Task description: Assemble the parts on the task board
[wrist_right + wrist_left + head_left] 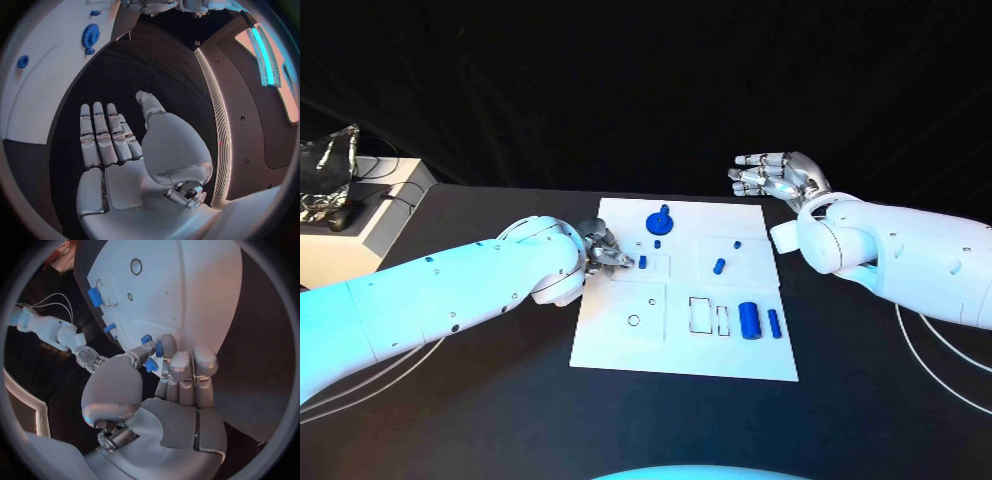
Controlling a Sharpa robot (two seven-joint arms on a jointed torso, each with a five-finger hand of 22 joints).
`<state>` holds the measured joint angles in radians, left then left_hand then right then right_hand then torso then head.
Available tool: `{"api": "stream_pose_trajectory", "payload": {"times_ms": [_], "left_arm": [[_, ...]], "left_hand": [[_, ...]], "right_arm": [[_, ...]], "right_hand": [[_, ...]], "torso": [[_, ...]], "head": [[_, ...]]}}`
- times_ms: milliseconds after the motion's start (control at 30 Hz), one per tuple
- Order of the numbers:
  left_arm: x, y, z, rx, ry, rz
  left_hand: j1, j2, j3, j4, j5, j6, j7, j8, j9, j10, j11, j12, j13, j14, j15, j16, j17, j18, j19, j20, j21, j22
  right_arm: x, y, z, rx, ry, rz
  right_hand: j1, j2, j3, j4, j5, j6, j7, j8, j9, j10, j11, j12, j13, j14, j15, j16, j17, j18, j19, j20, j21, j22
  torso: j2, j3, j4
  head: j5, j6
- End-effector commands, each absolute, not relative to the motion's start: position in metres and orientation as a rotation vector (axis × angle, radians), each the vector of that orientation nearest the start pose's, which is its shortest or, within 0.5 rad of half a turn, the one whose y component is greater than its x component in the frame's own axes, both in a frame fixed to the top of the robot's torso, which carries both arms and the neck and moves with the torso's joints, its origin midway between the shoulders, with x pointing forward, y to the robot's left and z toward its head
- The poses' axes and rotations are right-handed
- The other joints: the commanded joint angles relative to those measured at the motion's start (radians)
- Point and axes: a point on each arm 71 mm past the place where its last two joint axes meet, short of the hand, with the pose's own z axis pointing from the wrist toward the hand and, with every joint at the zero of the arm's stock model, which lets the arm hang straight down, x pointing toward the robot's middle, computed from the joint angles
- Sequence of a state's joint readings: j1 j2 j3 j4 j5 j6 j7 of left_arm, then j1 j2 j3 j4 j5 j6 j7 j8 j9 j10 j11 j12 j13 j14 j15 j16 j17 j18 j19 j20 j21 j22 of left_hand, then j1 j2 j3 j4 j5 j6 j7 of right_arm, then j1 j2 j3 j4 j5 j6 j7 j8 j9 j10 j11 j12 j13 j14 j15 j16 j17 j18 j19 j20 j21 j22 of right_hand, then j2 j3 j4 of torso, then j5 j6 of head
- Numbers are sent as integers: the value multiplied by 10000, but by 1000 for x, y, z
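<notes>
Task board [684, 340] unlettered, left hand [606, 250] pinching blue part [159, 348], right hand [773, 176] spread.

The white board [687, 345] lay flat in the middle of the worktop, its long sides running away from the robot. A blue gear [659, 221] sat near its far edge. A small blue peg [642, 262] stood close to the left edge, pinched by the left hand [603, 248]. Another small peg [720, 266] lay near the board's middle. A thick blue cylinder [749, 321] and a thinner one [773, 322] lay side by side by the right edge, just apart.
</notes>
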<state>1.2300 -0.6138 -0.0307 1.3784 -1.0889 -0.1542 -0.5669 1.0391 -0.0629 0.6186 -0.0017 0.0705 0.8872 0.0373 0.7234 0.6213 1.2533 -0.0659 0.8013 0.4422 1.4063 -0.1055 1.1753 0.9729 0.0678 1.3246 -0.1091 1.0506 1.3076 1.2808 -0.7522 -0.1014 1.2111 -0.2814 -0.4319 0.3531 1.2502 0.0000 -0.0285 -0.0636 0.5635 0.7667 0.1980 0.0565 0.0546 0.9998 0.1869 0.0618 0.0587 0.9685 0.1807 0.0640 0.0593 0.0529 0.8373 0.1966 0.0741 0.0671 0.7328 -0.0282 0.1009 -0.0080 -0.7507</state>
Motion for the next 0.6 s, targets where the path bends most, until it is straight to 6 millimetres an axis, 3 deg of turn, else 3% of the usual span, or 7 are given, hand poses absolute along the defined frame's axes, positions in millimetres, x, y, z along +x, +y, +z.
{"api": "stream_pose_trajectory", "payload": {"times_ms": [33,600], "left_arm": [[514,147,-204,-3081,20605,-4266],[518,152,-207,-2690,20772,-3390]], "left_hand": [[62,-44,753,-801,42,516,-439,51,-1,115,-6,48,-5,91,-21,48,29,-112,81,-12,73,964],[32,-48,650,-891,206,694,-497,75,-138,297,-40,-2,-79,106,-37,206,116,-160,234,-34,440,1094]], "right_arm": [[549,-263,-169,8181,13604,11539],[549,-264,-169,8187,13603,11536]], "right_hand": [[-116,24,-28,-52,51,23,354,-45,-8,24,17,-32,-11,-42,-7,-56,-11,69,-103,-4,-51,-6],[-116,24,-28,-52,51,23,354,-45,-8,24,17,-32,-11,-42,-7,-56,-11,69,-103,-4,-51,-6]], "torso": [[3,3,-4],[-1,11,7]], "head": [[12,-14],[11,-60]]}}
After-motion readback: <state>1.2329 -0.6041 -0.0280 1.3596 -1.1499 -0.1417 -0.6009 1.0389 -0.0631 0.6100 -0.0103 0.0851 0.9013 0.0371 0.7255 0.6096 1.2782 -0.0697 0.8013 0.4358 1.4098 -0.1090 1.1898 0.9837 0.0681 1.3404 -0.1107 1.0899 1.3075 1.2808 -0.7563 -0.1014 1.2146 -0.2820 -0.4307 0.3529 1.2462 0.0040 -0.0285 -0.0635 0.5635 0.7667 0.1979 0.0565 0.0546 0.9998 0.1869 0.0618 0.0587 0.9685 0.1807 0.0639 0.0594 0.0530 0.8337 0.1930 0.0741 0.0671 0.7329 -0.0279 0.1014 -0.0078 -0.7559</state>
